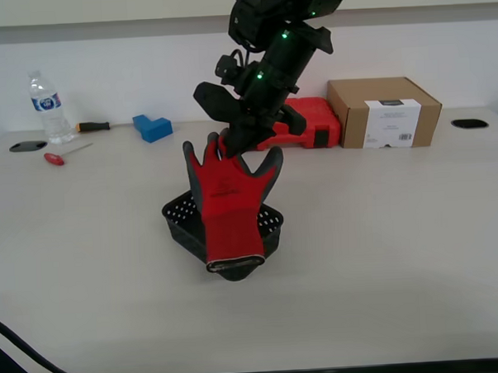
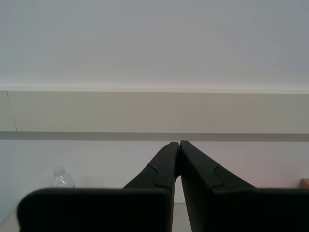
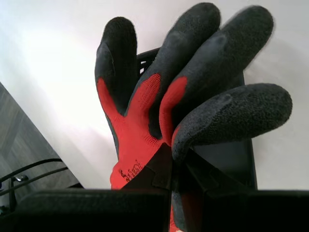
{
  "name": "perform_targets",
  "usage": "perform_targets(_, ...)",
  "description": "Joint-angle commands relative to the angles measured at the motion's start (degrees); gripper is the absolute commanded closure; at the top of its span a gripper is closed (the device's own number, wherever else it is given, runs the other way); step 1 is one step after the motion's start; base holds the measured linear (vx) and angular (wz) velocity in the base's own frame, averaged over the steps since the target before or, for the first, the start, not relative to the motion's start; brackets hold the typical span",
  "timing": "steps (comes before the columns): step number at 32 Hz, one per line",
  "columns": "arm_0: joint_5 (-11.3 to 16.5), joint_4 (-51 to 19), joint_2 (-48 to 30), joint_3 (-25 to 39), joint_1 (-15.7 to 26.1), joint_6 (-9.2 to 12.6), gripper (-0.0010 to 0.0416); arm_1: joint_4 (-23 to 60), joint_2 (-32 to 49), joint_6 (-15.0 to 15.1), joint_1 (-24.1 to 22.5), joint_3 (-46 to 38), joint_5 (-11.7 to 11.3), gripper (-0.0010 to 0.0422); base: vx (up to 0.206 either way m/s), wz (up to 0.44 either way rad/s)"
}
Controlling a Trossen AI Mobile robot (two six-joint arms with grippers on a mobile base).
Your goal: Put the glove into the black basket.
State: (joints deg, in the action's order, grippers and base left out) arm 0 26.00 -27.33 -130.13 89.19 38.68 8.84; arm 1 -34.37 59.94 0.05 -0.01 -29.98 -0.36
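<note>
The red glove (image 1: 229, 205) hangs cuff down from my first gripper (image 1: 229, 148), which is shut on it near the fingers. The cuff hangs in front of the black basket (image 1: 178, 219) at the table's middle. In the first wrist view the glove (image 3: 140, 125) with its dark grey fingertips fills the picture at the shut first gripper (image 3: 176, 164), with the basket (image 3: 145, 55) behind it. My second gripper (image 2: 179, 145) is shut and empty, pointing at the wall; it does not show in the exterior view.
A red tool case (image 1: 312, 122) and a cardboard box (image 1: 384, 112) stand at the back right. A water bottle (image 1: 47, 107), a blue block (image 1: 152, 126) and two screwdrivers (image 1: 62, 156) lie at the back left. The bottle also shows in the second wrist view (image 2: 62, 179).
</note>
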Motion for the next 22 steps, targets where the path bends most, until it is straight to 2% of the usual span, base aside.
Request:
perform_targets(1,0.4,6.9,0.1,-2.6,0.2,3.0,0.0407,-0.2,0.0,0.0,0.0,0.0,-0.1,0.0412,0.0,0.0)
perform_targets(5,0.4,9.4,-0.8,-2.1,0.2,3.7,0.0407,-0.2,0.0,0.0,0.0,0.0,-0.1,0.0412,0.0,0.0)
perform_targets(10,2.8,3.2,-12.2,5.4,0.3,4.7,0.0407,-0.2,0.0,0.0,0.0,0.0,-0.1,0.0412,0.0,0.0)
perform_targets(18,2.2,3.5,-15.4,5.4,0.3,4.8,0.0407,-0.1,0.0,0.0,0.0,0.0,-0.2,0.0412,0.0,0.0)
perform_targets(22,2.5,3.7,-19.3,5.5,0.4,5.6,0.0407,-0.1,0.0,0.0,0.0,0.0,-0.3,0.0412,0.0,0.0)
